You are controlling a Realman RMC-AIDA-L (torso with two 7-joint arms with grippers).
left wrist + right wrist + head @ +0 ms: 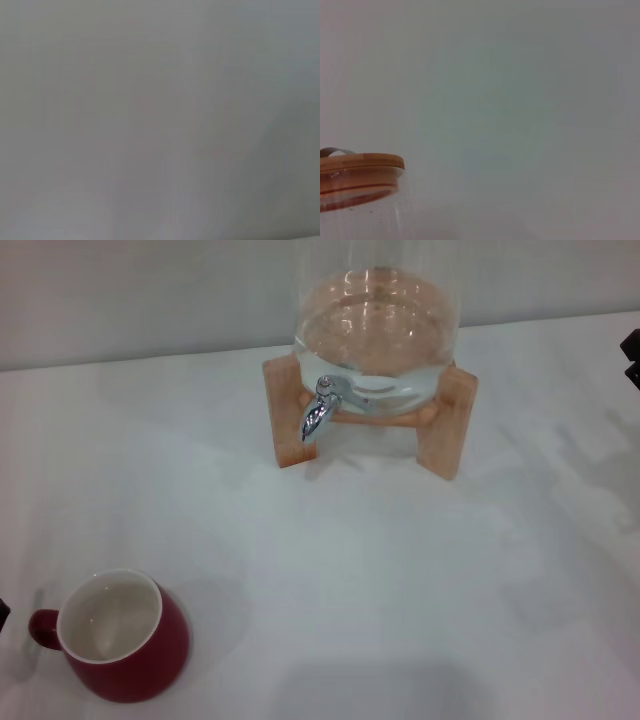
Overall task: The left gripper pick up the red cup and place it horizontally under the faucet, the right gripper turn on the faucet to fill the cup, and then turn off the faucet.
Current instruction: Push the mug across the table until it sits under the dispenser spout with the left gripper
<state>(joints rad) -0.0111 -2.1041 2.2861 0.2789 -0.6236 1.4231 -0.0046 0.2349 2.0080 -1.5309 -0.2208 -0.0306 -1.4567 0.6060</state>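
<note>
Cup [122, 635] sits near our bench's front-left corner, faucet [320, 408] toward the back edge; grippers' finger states we cannot tell, so a blind grasp could tip it.

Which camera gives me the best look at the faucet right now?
The head view: the faucet shows whole, spout curving down, on the jar in its wooden stand. The left wrist view shows nothing of it. The right wrist view catches only the jar's wooden lid, not the faucet.
</note>
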